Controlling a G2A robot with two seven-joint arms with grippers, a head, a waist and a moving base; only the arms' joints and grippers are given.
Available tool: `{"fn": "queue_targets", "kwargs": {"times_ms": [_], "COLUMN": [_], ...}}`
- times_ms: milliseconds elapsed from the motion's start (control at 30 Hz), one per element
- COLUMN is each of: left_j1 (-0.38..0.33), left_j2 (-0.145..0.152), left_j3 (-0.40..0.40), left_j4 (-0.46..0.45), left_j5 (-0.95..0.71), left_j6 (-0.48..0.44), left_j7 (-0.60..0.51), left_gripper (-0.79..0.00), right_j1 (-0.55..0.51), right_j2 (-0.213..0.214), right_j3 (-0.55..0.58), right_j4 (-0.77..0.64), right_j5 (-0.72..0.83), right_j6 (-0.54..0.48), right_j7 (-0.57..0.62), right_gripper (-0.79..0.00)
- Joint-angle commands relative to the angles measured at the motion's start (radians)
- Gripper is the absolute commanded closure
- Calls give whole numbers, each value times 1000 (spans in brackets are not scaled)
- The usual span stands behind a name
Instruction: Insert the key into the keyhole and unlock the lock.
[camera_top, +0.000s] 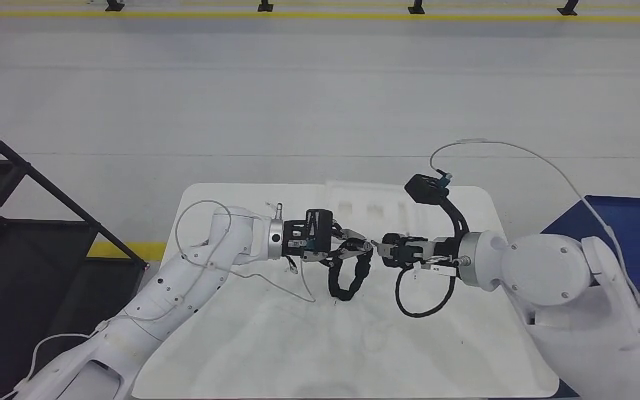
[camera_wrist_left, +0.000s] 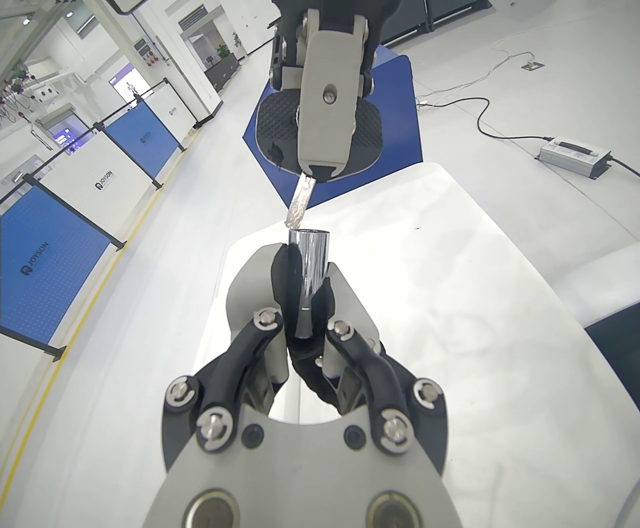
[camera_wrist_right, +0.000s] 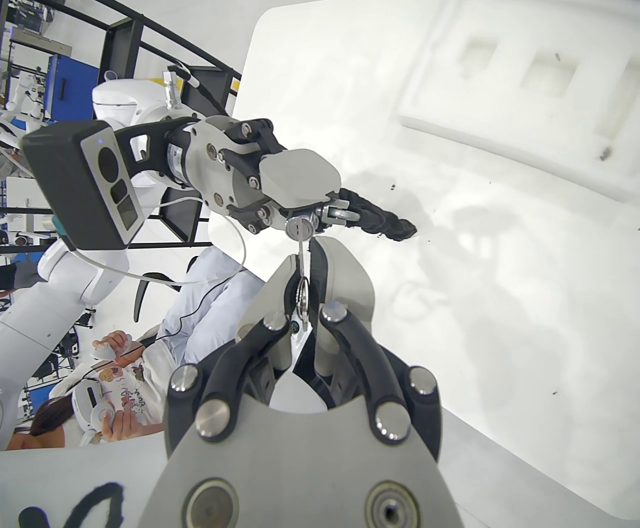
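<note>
Chrome lock (camera_wrist_left: 310, 270) in left hand (camera_wrist_left: 302, 300) | right hand (camera_wrist_right: 311, 270) opposite, key (camera_wrist_left: 299, 205) at keyhole (camera_wrist_right: 299, 228)

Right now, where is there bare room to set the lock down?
Crowded: above the middle of the table, where the left end effector holding the lock meets the right end effector holding the key, with the foam tray behind. Free: the bare stretch from there to the near edge.

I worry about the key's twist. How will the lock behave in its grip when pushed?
The chrome lock barrel looks smooth and round, so it may slip or spin within the left gripper. Its black cable hangs in a loop, so probably floppy, apt to swing.
</note>
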Motion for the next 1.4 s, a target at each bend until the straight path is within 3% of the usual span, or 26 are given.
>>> {"fn": "queue_targets", "kwargs": {"times_ms": [0,300,700,1367], "left_j1": [1,-4,-13,-22], "left_j2": [-1,-1,5,3], "left_j3": [-1,-8,3,14], "left_j4": [0,-10,-18,-7], "left_j5": [4,62,202,244], "left_j6": [0,-3,3,-2], "left_j7": [2,0,99,151], "left_gripper": [0,0,0,0], "right_j1": [0,8,33,69], "right_j2": [2,8,28,68], "right_j3": [-3,-11,-55,-102], "right_j4": [1,-2,40,46], "right_j5": [-3,56,101,126], "right_j6": [2,-14,-36,-22], "right_j7": [-2,14,36,22], "right_gripper": [0,0,0,0]}}
